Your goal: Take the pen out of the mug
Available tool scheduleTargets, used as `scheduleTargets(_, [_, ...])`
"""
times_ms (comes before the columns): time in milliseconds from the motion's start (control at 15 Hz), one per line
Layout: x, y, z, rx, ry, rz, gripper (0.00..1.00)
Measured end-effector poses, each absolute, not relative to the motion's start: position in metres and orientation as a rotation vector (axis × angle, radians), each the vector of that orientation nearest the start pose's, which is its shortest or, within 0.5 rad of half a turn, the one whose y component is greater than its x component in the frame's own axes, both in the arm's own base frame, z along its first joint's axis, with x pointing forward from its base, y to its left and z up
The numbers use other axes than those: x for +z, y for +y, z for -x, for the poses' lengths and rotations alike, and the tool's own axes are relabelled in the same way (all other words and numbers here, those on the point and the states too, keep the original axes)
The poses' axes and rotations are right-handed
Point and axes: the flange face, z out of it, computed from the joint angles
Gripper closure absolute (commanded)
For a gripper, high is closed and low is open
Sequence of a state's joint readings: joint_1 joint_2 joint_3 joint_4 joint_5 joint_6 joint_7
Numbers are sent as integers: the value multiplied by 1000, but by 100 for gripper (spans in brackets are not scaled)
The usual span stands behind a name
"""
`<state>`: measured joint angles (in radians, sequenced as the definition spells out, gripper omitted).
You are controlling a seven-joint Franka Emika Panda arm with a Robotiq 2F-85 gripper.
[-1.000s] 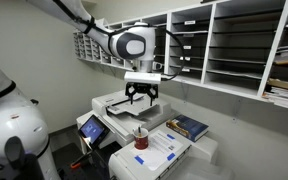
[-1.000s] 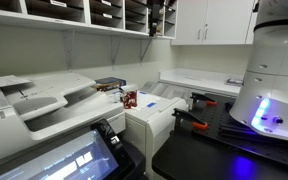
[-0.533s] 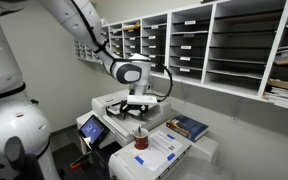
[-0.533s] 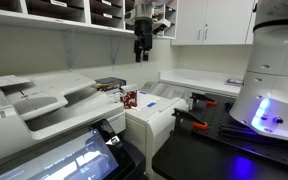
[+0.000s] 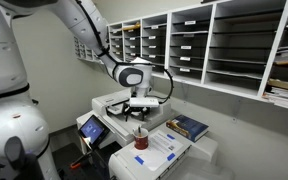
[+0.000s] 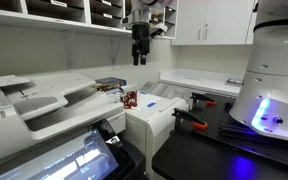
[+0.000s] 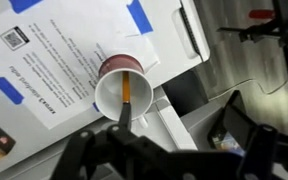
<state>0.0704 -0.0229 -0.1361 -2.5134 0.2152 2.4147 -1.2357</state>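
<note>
In an exterior view, the black Robotiq gripper hangs directly above the small dark-red cylindrical mug. The mug stands on a white box, with the flat dark-blue book at its 2 o'clock and the white printer at its 10 o'clock. A thin straight pen pokes up past the rim. The jaws look spread, with clear air between the fingertips and the pen's top.

In the other exterior view, the gripper sits well above the mug, at about its 12 o'clock. The pen is too small to make out here.

In the wrist view we look straight down into the mug and its pale inside. The pen leans from the centre toward the 6 o'clock rim. The mug stands on a printed paper sheet taped down with blue strips. The gripper frames the bottom edge with its fingers wide apart and nothing held, and the mug sits just left of the picture's centre.

This reads as the approach step — the grasp has not begun. The next move calls for centring the open jaws over the pen's upper end. Then comes a straight descent, a pinch above the rim and a vertical lift — without nudging the mug.
</note>
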Motion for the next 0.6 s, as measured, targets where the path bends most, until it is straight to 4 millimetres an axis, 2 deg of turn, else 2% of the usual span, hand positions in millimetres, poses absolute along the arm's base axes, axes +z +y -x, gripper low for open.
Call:
scheduleTargets(133, [275,-28,-459,-93,-1450,2638,0])
scheduleTargets(267, [258,-25,-466,-138,-1460,2656,26])
scheduleTargets(400, [239,-19,-473,-157,-1473,2660,40])
scheduleTargets(600, [213,-12,-484,-161,-1476,2652,44])
